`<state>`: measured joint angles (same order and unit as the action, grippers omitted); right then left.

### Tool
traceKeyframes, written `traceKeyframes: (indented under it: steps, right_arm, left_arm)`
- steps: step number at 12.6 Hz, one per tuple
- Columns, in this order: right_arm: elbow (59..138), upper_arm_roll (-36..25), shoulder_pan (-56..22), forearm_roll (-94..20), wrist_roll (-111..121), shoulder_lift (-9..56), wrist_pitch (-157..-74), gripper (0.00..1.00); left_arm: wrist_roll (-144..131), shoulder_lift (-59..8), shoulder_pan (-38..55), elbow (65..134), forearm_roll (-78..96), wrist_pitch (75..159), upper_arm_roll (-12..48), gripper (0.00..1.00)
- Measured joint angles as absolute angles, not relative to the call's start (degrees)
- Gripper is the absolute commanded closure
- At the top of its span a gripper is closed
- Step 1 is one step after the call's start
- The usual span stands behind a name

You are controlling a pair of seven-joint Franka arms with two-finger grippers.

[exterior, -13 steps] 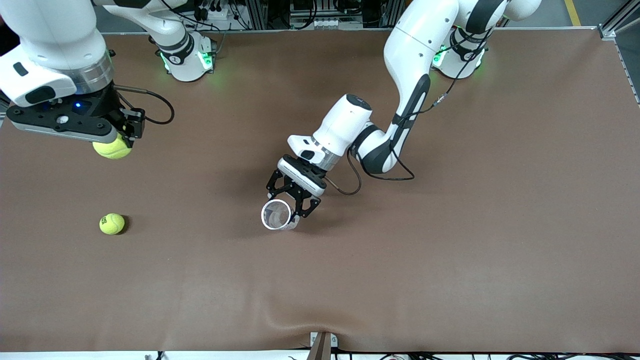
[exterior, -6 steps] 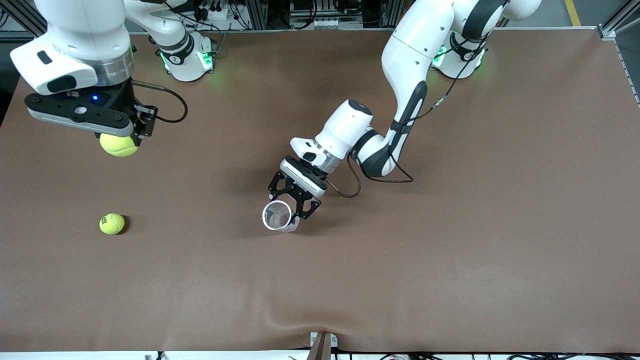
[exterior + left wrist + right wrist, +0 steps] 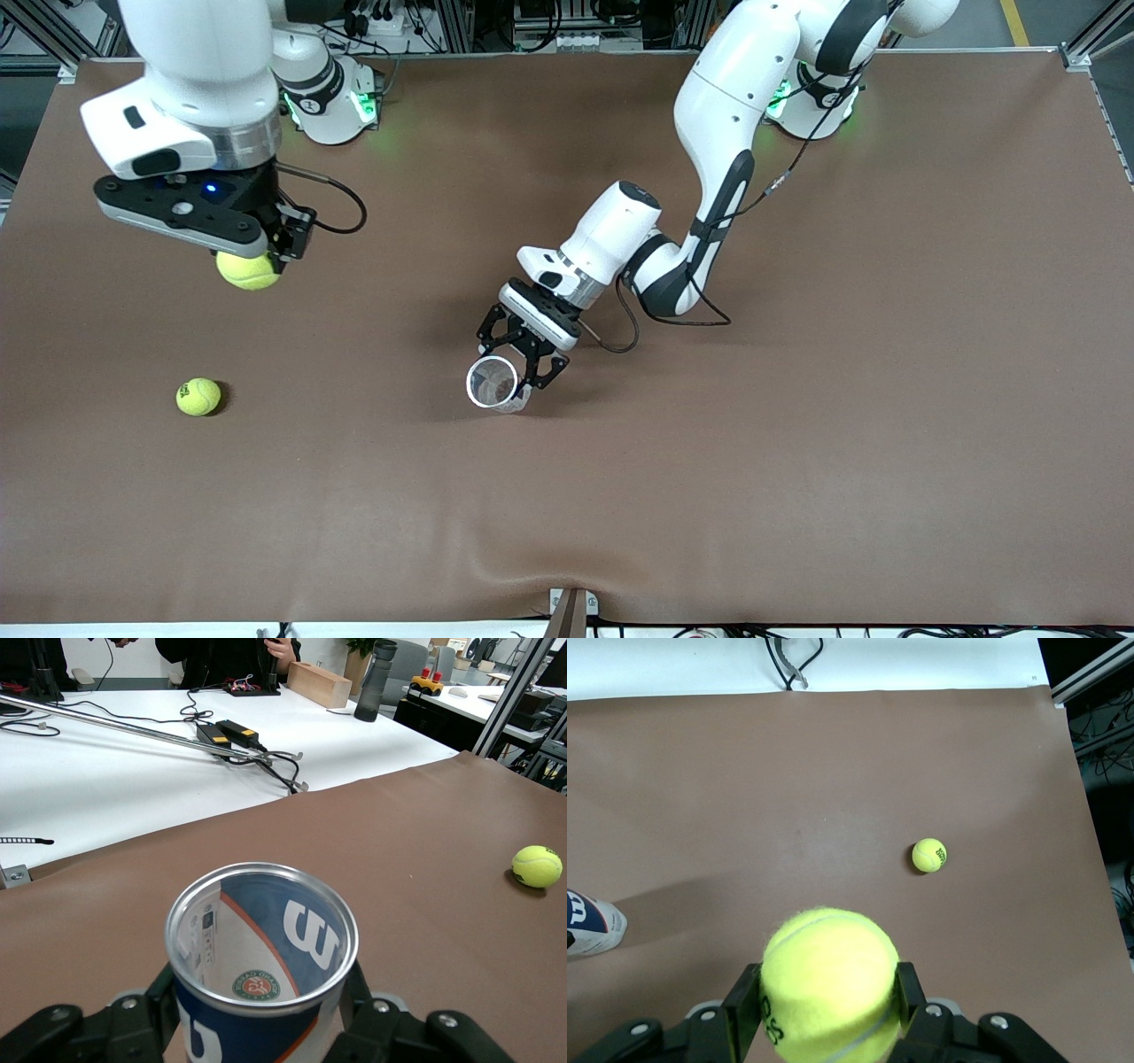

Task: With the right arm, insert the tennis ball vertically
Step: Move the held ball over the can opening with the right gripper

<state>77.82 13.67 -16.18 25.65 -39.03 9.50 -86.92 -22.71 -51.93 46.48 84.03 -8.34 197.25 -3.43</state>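
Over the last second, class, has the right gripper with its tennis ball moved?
Yes. The right gripper, shut on the held tennis ball, has shifted toward the can, away from the table's end.

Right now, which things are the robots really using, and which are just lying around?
Being used:
- right gripper, up over the table
- tennis ball it holds
- left gripper
- ball can it holds, open top up

Lying around:
- second tennis ball on the table

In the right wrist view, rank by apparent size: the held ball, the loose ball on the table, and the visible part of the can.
1. Held tennis ball, largest, though it is closest to the camera.
2. Visible sliver of the can.
3. Loose tennis ball, smallest.
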Motion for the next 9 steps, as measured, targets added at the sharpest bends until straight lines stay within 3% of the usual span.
traceKeyframes:
  steps: [9]
  right_arm:
    - [77.92,13.70,-17.34,25.65,-43.64,11.44,-88.65,0.63]
  left_arm:
    - [-22.71,-52.36,46.48,84.02,-8.34,197.76,-3.44,0.28]
